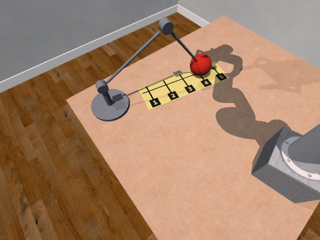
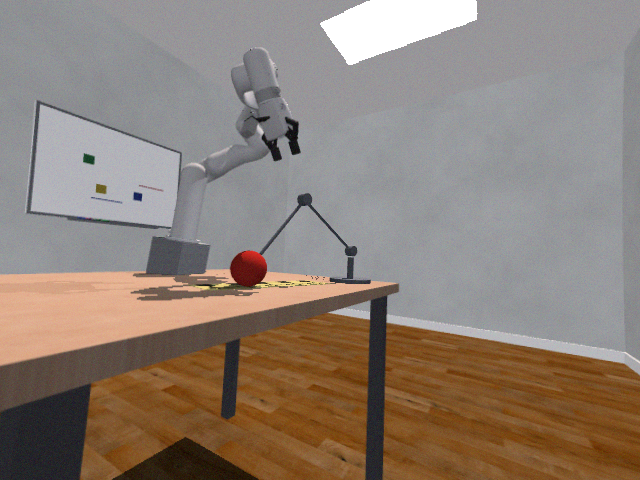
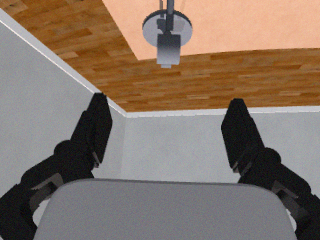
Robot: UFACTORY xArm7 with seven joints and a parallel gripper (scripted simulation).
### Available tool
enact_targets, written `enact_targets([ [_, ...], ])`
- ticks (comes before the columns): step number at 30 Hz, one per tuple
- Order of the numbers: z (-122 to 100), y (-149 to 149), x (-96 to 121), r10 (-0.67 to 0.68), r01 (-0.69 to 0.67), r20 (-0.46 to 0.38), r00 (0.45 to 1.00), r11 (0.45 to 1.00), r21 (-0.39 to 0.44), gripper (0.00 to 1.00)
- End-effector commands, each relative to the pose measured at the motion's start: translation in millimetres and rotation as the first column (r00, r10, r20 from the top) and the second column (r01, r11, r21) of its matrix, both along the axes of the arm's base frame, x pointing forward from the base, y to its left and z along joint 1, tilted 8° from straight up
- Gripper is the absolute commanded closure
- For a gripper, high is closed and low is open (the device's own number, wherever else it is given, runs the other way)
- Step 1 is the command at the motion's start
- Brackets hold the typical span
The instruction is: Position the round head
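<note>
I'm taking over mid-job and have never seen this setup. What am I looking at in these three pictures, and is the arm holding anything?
The white machine is a single robot arm bolted to a grey block on a wooden bench. Its gripper, two black fingers, hangs high above the bench, open and holding nothing.

One picture looks down at the bench from above, one looks across it from the side at low height, and one is taken from the wrist, looking past the fingers.

On the bench is a grey folding lamp: a round foot, two thin rods meeting at a raised elbow, and a red round head. The head sits low over a yellow strip with numbered lines, near mark 4. From the side it seems to rest on the bench.
</note>
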State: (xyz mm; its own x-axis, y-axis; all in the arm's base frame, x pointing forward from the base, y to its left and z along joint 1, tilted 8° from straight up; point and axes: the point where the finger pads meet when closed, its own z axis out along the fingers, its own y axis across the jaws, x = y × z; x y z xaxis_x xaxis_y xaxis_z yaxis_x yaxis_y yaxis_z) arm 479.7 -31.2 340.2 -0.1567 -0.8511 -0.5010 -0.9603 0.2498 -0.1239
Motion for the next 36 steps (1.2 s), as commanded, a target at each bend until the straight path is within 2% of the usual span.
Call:
enact_targets([
  [1, 3, 12, 3, -0.001, 0.001, 0.003, 1.0, 1.0, -0.001, 0.0],
  [36, 13, 127, 29, 0.003, -0.003, 0.003, 1.0, 1.0, -0.002, 0.0],
])
